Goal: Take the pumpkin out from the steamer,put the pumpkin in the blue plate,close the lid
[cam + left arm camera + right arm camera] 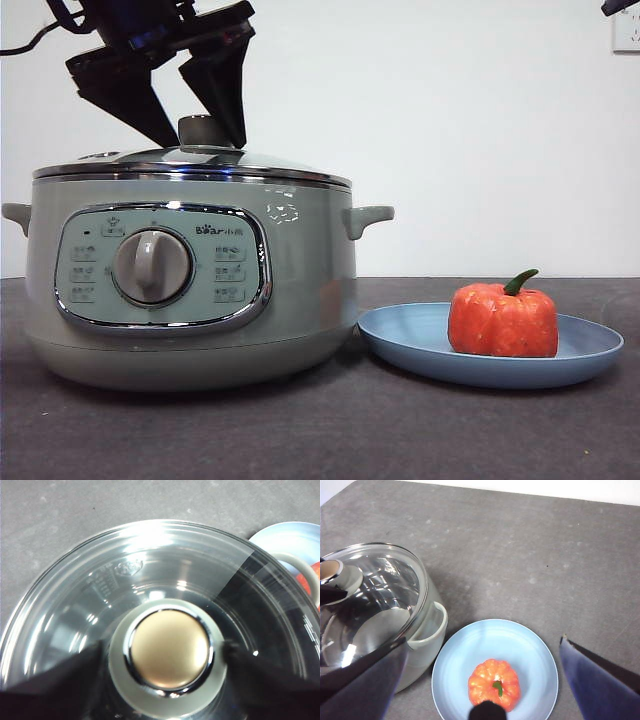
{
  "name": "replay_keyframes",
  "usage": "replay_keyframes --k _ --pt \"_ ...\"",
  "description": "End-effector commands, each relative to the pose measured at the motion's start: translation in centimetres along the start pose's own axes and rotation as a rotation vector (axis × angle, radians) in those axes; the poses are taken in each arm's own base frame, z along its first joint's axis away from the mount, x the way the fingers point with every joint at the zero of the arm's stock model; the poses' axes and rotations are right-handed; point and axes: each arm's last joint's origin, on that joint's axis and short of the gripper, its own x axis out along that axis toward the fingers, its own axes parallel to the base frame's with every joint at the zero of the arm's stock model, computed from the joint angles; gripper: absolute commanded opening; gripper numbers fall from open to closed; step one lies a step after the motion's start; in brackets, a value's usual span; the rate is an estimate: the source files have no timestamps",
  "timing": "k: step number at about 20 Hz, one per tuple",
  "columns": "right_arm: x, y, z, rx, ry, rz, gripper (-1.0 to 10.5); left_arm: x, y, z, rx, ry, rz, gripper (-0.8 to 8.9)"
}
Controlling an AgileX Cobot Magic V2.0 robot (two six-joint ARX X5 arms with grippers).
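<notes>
The glass lid (pixel 260 162) sits level on the sage-green steamer (pixel 300 270). My left gripper (pixel 205 142) comes down from above and is open around the lid's knob (pixel 170 650), one jaw on each side. The orange-red pumpkin (pixel 503 320) stands upright in the blue plate (pixel 400 335), to the right of the steamer. In the right wrist view the pumpkin (pixel 494 682) sits in the plate (pixel 470 650) beside the steamer's side handle (pixel 432 630). My right gripper (pixel 482 680) is open and empty, high above the plate.
The dark grey table (pixel 400 430) runs in front of the steamer and plate. A white wall stands behind, with a socket (pixel 627 30) at the top right. The right arm shows only as a black tip (pixel 620 5) in the top corner.
</notes>
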Motion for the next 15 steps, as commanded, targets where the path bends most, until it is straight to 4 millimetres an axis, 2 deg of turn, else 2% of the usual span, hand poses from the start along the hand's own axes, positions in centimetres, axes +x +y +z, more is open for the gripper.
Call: replay_keyframes --k 1,5,12,13,15 --pt "0.0 0.0 -0.1 0.002 0.000 -0.002 5.0 -0.7 0.2 -0.3 -0.002 -0.004 0.005 4.71" --pt "0.0 0.0 -0.2 0.002 0.010 0.003 5.0 -2.9 0.3 -0.7 -0.003 -0.010 0.005 4.69" --pt "0.0 -0.1 -0.9 -0.005 0.082 -0.003 5.0 -8.2 0.7 -2.7 0.000 0.023 -0.050 4.62" --pt "0.0 -0.1 -1.0 -0.006 0.090 -0.004 5.0 -9.0 0.6 -3.1 -0.001 0.027 -0.079 4.30" --pt "0.0 -0.1 -1.1 -0.007 0.102 -0.006 4.2 -10.2 0.6 -3.6 0.000 0.021 -0.129 2.70"
